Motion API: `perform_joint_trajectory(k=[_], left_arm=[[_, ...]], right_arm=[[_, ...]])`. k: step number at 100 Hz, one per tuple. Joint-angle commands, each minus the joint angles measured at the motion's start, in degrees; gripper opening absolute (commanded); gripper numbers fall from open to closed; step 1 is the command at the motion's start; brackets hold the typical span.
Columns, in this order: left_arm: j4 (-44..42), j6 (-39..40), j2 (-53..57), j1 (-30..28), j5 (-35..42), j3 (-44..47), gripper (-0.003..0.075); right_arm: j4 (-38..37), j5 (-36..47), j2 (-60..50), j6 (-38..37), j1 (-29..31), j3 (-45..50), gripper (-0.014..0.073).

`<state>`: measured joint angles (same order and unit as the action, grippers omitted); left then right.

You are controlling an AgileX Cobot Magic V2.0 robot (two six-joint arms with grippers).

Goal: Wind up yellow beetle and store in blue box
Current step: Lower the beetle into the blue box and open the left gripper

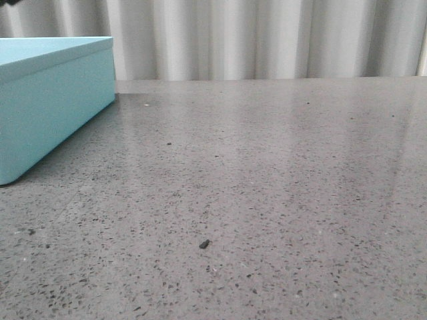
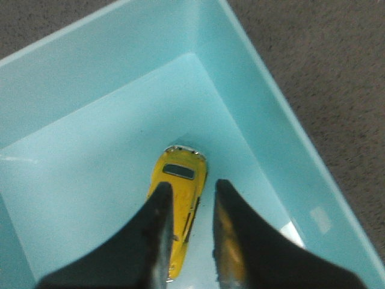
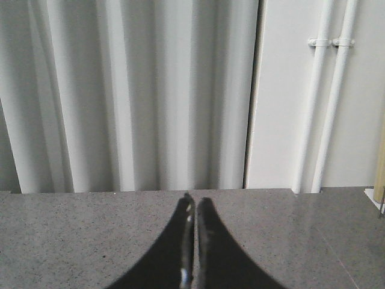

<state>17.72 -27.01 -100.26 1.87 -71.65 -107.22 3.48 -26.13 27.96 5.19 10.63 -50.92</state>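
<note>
The yellow beetle lies on the floor of the blue box, close to one inner corner, roof up. My left gripper hangs open above it, over the box; one dark finger covers part of the car's side and the other stands apart from it, so nothing is gripped. In the front view the blue box stands at the far left of the table, and the car doesn't show there, but a dark bit of my left gripper does at the top left corner. My right gripper is shut and empty, well above the bare table.
The grey speckled table stretches right of the box, with a small dark crumb near the front. A white pleated curtain closes the back. White pipes run up the wall beyond the table's far edge.
</note>
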Motion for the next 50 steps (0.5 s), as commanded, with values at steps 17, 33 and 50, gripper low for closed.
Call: perform_joint_trajectory(k=[17, 33, 50], left_arm=[[8.24, 1.92, 8.47, -0.08, 1.07, 1.01, -0.0021], [8.0, 0.88, 12.98, -0.08, 4.15, 4.02, -0.0021], [8.0, 0.43, 18.59, -0.08, 8.64, 10.2, -0.0021]], right_arm=[[-0.59, 0.51, 0.34, 0.55, 0.18, -0.39, -0.0061], [-0.59, 0.27, 0.34, 0.55, 0.18, 2.98, -0.0061], [-0.24, 1.17, 0.34, 0.55, 0.18, 5.88, -0.0061]])
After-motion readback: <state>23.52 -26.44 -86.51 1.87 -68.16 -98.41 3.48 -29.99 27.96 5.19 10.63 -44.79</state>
